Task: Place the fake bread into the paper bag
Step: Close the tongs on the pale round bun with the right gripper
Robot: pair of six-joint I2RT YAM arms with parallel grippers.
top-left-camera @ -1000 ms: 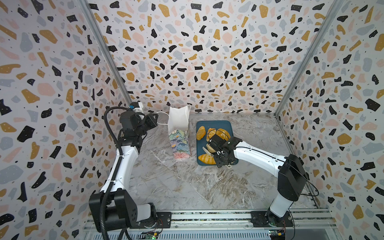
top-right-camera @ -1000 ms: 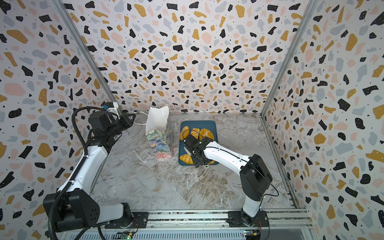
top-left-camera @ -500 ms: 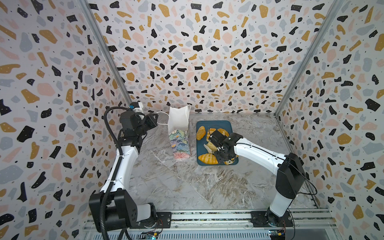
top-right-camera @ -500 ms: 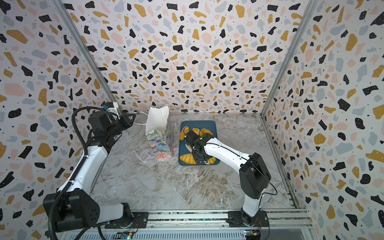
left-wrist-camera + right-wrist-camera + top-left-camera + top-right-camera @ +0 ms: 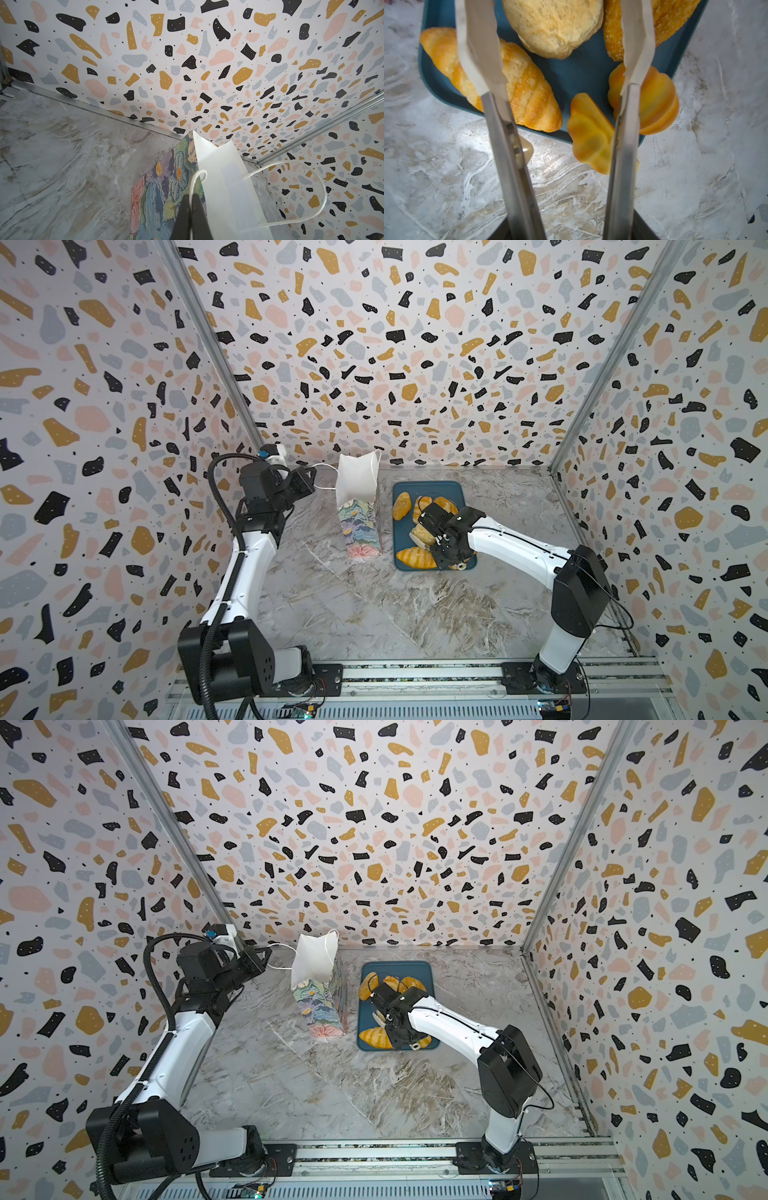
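Toy bread (image 5: 415, 558) lies on a blue tray (image 5: 451, 491) directly under the right gripper (image 5: 448, 548), which grips a pair of metal tongs (image 5: 500, 133) by their arms. The tongs stand partly open, their white tips (image 5: 481, 52) apart with nothing clamped between them. In the right wrist view one tip hangs over a ridged roll (image 5: 527, 91) and the other over a glossy orange pastry (image 5: 658, 99); whether either touches cannot be told. A pale bun (image 5: 552, 27) sits beyond the gap between the tips, and a seeded loaf (image 5: 672, 18) lies under the right-hand one. A second pastry (image 5: 587, 133) juts over the tray's rim between the tongs' arms. More pieces (image 5: 368, 986) lie at the tray's far end, past the gripper.

The bag (image 5: 359, 526) stands upright on the table (image 5: 374, 614) just beside the tray, between the two grippers, its white mouth open. The left gripper (image 5: 190, 200), level with the bag's rim on the side away from the tray, is pinched tight on a cord handle (image 5: 190, 187) between its black fingers (image 5: 200, 218). The other handle (image 5: 324, 197) loops free.
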